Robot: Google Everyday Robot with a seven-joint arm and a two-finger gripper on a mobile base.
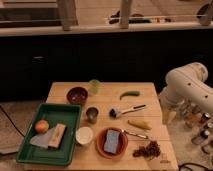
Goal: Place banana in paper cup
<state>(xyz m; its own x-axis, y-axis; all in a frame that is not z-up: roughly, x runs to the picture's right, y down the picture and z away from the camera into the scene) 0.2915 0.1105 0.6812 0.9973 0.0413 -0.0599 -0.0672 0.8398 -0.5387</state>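
Hanging beside table (111,90) edge, gripper (168,116); banana (138,124) well apart from paper cup (84,135)

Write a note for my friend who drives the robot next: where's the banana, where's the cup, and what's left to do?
Gripper: hangs by the right edge of the table, apart from the banana.
Banana: lies on the table, between the brush and the grapes.
Paper cup: white, upright, beside the green tray.
Done: nothing yet.
Left: grasp the banana, carry it left, drop it in the cup.
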